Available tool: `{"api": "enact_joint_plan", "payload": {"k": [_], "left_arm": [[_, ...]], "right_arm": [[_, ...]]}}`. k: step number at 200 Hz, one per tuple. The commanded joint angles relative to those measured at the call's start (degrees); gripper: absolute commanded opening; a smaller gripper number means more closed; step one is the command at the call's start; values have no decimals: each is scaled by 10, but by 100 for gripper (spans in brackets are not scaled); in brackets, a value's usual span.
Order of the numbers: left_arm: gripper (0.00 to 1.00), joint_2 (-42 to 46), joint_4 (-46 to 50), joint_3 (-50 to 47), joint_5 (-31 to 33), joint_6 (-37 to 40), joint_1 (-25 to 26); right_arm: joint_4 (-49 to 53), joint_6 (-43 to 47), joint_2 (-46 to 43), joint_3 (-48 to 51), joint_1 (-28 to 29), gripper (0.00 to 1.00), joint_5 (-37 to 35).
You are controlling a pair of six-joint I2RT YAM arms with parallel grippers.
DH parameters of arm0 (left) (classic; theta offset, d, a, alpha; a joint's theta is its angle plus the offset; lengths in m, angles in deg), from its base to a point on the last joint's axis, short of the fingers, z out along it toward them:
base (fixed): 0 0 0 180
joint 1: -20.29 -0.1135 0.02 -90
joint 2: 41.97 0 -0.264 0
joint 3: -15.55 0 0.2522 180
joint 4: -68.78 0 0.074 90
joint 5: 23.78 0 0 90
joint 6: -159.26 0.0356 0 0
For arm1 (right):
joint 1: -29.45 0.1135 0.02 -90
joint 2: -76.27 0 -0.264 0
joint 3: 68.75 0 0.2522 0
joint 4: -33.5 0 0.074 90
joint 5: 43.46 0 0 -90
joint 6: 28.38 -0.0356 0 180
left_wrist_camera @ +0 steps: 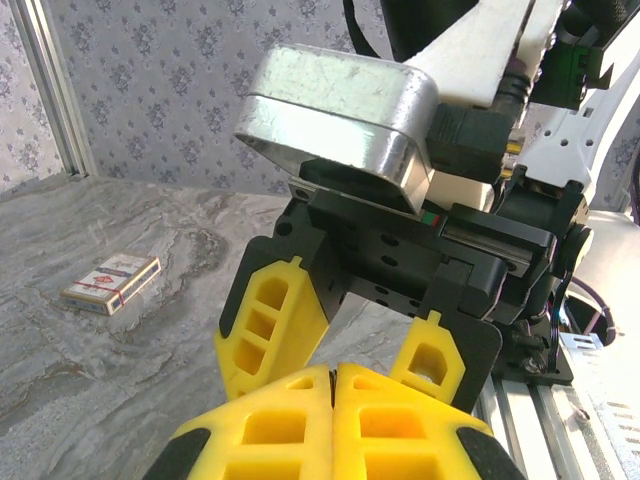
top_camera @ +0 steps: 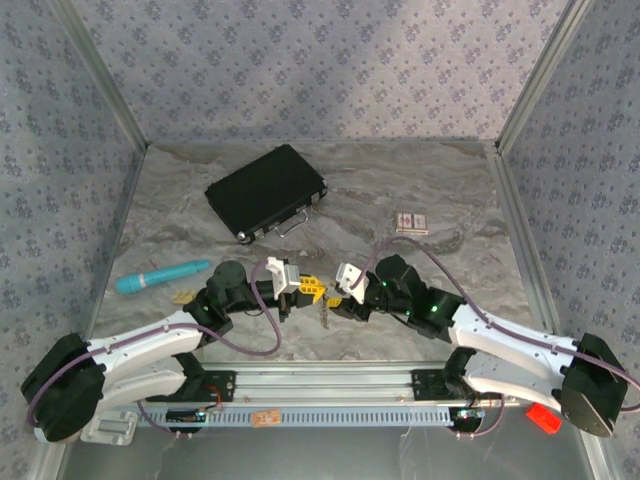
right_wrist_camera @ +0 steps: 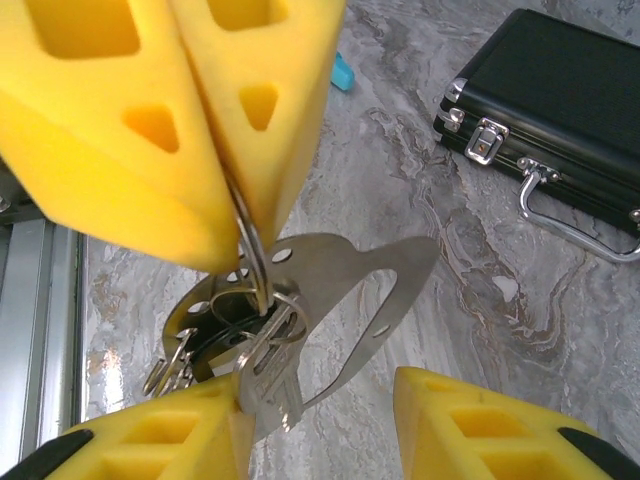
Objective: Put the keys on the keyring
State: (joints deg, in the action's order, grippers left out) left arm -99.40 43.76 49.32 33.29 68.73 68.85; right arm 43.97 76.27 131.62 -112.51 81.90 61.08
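Right wrist view: left gripper clamped tight on the keyring, keys dangling below; right gripper jaws spread partway around them, gripping nothing.

You see the keys and keyring in bright polished metal, as is the flat plate beside the keys. Above the keys, the left pincer has matt yellow fingers, foam-like plastic. Behind the keys, the desk looks smooth, grey and marbled; the black case is finely textured, with shiny chrome latches.
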Motion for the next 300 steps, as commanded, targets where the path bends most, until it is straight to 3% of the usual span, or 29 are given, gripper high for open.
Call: {"api": "enact_joint_plan", "payload": {"k": [1, 50, 144, 195, 264, 300], "left_arm": [[0, 6, -22, 9, -2, 4, 3], [0, 6, -23, 8, -1, 3, 3], [0, 4, -23, 9, 0, 2, 4], [0, 6, -22, 9, 0, 2, 3], [0, 10, -19, 9, 4, 4, 4], [0, 9, -14, 9, 11, 9, 4]], "right_arm": [[0, 12, -10, 5, 4, 42, 7], [-15, 14, -2, 2, 5, 45, 12], [-52, 10, 11, 2, 6, 29, 4], [-58, 10, 13, 5, 7, 33, -6], [-54, 19, 4, 3, 10, 9, -21], [-29, 32, -23, 1, 11, 1, -47]]}}
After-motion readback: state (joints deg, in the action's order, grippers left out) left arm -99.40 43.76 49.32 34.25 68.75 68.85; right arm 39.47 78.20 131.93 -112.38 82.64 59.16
